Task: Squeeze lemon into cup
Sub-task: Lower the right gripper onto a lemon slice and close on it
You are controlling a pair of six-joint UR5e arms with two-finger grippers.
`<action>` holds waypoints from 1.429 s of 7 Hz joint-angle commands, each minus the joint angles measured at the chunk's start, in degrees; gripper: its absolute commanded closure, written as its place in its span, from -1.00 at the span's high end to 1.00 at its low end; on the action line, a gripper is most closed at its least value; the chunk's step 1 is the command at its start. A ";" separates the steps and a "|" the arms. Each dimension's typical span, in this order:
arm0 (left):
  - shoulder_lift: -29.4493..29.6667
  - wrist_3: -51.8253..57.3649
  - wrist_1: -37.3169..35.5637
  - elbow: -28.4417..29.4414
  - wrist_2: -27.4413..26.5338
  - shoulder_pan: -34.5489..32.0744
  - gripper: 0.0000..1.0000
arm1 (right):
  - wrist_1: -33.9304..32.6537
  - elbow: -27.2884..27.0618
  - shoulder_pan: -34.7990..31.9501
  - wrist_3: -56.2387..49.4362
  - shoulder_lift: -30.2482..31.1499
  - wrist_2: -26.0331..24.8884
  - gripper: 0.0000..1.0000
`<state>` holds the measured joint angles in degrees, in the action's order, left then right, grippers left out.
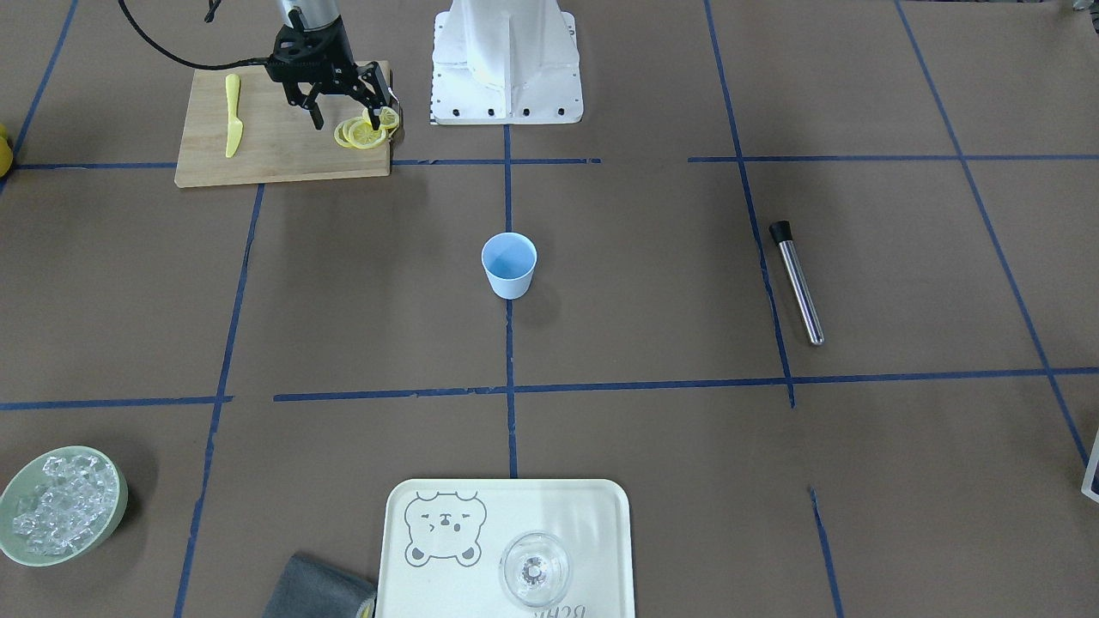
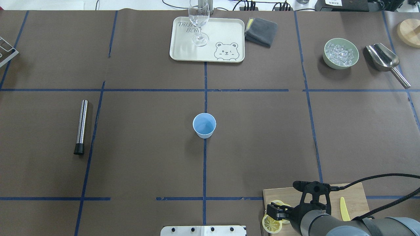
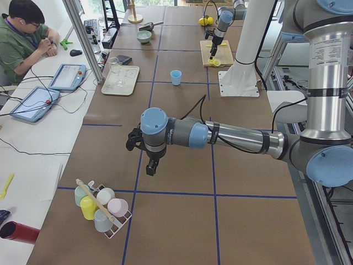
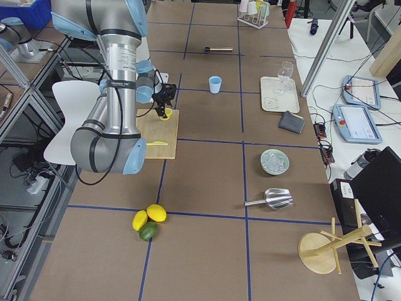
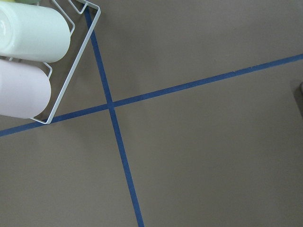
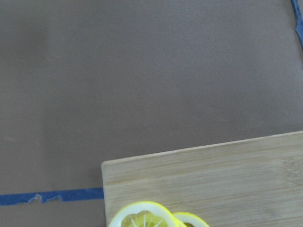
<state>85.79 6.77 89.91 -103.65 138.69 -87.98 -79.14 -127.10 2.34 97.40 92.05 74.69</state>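
Several lemon slices [image 1: 365,133] lie overlapping on a bamboo cutting board [image 1: 258,154], close to the board's edge that faces the middle of the surface [image 1: 670,283], on the robot's right side. The right jaws stand wide open and point down over them, holding nothing. One finger [image 1: 375,110] is down at the slices and the other [image 1: 316,116] is over bare board beside them; whether either touches cannot be told. A yellow toy knife [image 1: 233,116] lies further along the same board. The light-blue cup [image 1: 509,264] stands upright at the centre of the surface on a blue tape line, well apart from the board and the slices. A steel muddler with a black cap [image 1: 797,283] lies on the robot's left side. Across from the robot, a wine glass [image 2: 199,19] stands on a cream bear tray [image 2: 183,54], with a grey cloth [image 2: 262,31], a pale-green bowl of ice [image 2: 339,66] and a metal scoop [image 2: 382,55] nearby. The left arm [image 3: 237,138] reaches over the surface near a wire rack of pastel cups [image 3: 102,207]; its left jaws hang downward, and I cannot tell whether they are open.
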 commanded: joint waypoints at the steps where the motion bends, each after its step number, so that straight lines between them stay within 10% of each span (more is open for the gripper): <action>1: -0.01 0.00 0.00 0.11 0.00 0.00 1.00 | -4.77 0.45 0.47 -0.02 -3.17 -0.07 1.00; 10: 0.52 0.00 -0.09 0.11 0.00 0.00 1.00 | -10.95 3.00 0.39 -0.11 -9.26 1.16 1.00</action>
<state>86.30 6.77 89.84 -103.50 138.69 -87.98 -90.06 -124.72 2.86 97.33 82.82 75.08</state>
